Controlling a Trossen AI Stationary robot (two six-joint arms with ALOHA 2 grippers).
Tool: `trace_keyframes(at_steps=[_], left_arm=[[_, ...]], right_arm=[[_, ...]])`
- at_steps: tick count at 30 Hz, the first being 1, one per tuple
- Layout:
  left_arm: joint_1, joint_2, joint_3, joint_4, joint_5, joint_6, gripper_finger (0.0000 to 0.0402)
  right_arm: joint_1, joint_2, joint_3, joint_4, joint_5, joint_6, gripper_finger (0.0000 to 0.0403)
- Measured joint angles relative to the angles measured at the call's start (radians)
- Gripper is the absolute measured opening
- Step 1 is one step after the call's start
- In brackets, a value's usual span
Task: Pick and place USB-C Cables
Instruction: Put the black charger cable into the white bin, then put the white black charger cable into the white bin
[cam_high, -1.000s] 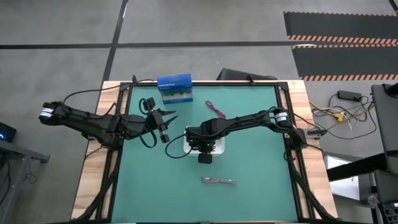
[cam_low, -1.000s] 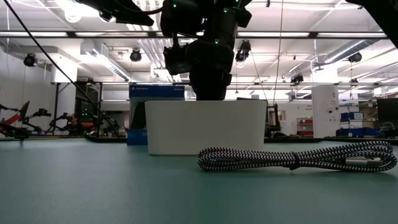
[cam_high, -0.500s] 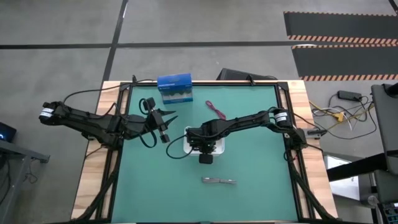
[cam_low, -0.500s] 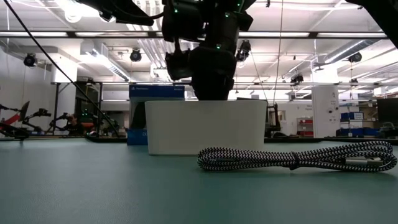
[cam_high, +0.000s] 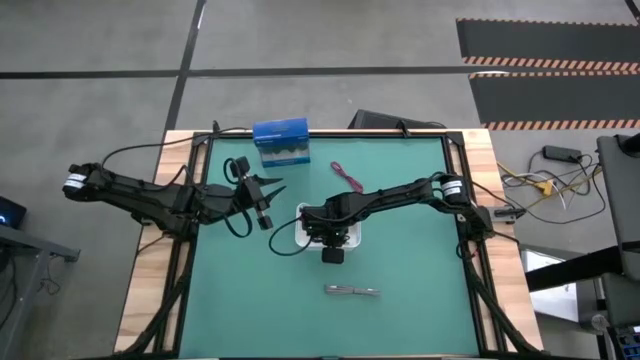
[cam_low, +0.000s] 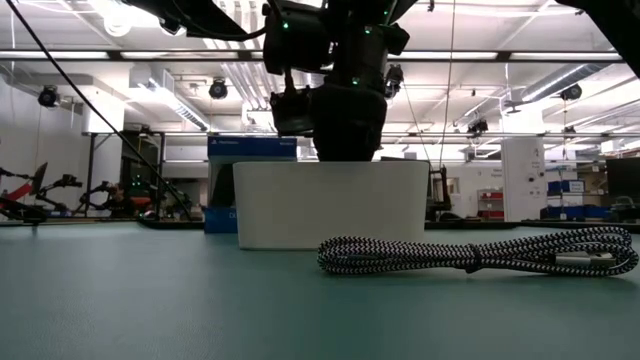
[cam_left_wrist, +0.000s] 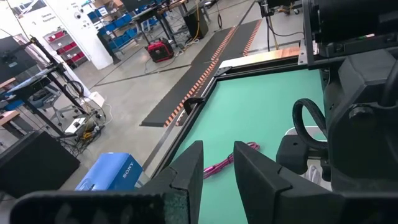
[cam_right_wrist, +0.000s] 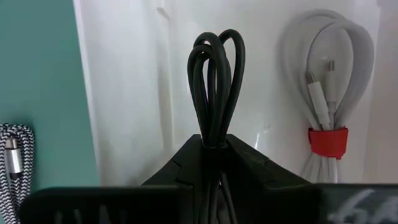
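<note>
My right gripper (cam_right_wrist: 214, 144) hangs over the white tray (cam_low: 325, 205) at mid-table, shut on a black cable bundle (cam_right_wrist: 214, 81). A white cable (cam_right_wrist: 326, 81) with a red tie lies flat on the tray floor. A grey braided cable (cam_high: 352, 291) lies on the green mat near the front edge, also seen in the low view as the grey braided cable (cam_low: 480, 255). A magenta cable (cam_high: 347, 176) lies on the mat toward the far edge. My left gripper (cam_high: 265, 205) hovers left of the tray, its fingers (cam_left_wrist: 193, 165) a little apart with nothing between them. My right gripper pinches the black cable bundle between its two fingers, several strands together, just below the looped end (cam_right_wrist: 214, 134). The fingers come steeply from above. The loops stick out past the fingertips over the tray floor; whether they touch it I cannot tell.
A blue box (cam_high: 281, 141) stands at the far edge of the mat, behind the tray. The table's black frame rails (cam_high: 190, 250) run along both sides. Bare green mat (cam_high: 410, 260) lies right of the tray and in front of it.
My right gripper has sunk a little toward the tray with the black cable still in its fingers.
</note>
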Motion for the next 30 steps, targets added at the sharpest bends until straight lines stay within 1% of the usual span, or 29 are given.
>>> trace_keyframes(at_steps=[7, 21, 25, 30], left_arm=[[0.0, 0.0, 0.0, 0.0, 0.0, 0.0, 0.0073], [0.0, 0.0, 0.0, 0.0, 0.0, 0.0, 0.0073], [0.0, 0.0, 0.0, 0.0, 0.0, 0.0, 0.0073], [0.0, 0.0, 0.0, 0.001, 0.0, 0.0, 0.0073]], right_arm=[[0.0, 0.0, 0.0, 0.001, 0.0, 0.005, 0.0063], [0.0, -0.003, 0.0, 0.003, 0.0, 0.008, 0.0108], [0.0, -0.015, 0.009, -0.016, -0.001, 0.032, 0.0111], [0.006, -0.037, 0.03, -0.044, -0.003, 0.064, 0.0103]])
